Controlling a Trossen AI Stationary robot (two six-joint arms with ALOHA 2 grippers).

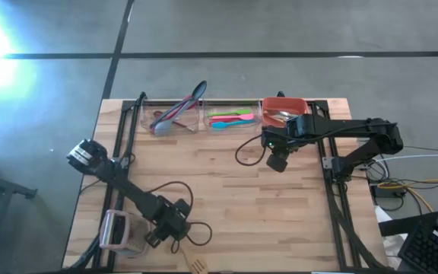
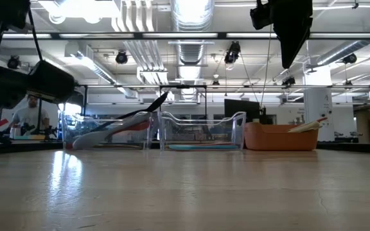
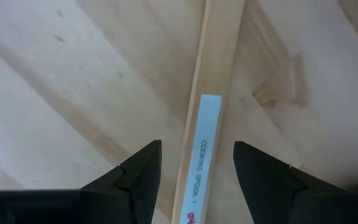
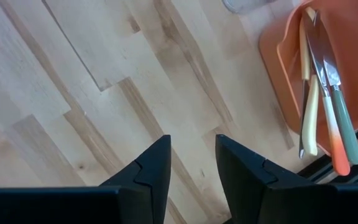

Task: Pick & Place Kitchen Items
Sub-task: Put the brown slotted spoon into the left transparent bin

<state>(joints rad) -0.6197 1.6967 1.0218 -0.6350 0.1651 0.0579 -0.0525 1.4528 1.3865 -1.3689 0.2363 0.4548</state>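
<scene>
A wooden spoon lies flat on the table near its front edge. Its head (image 1: pixel 196 265) shows in the high view, and its handle (image 3: pixel 213 56) with a pale label runs between the fingers of my left gripper (image 3: pixel 197 162). That gripper (image 1: pixel 172 236) points down and is open, one finger on each side of the handle without touching it. My right gripper (image 1: pixel 277 161) hangs open above the bare table beside the orange bin (image 4: pixel 278 68), with nothing between its fingers (image 4: pixel 192 155). More utensils lie in the bins at the far edge.
Two clear bins stand at the far edge, one (image 1: pixel 169 116) with red, black and grey utensils, one (image 1: pixel 233 117) with teal, pink and green spoons. The orange bin (image 1: pixel 284 109) holds several utensils. A boxy pinkish-white handled object (image 1: pixel 116 232) sits just left of my left gripper.
</scene>
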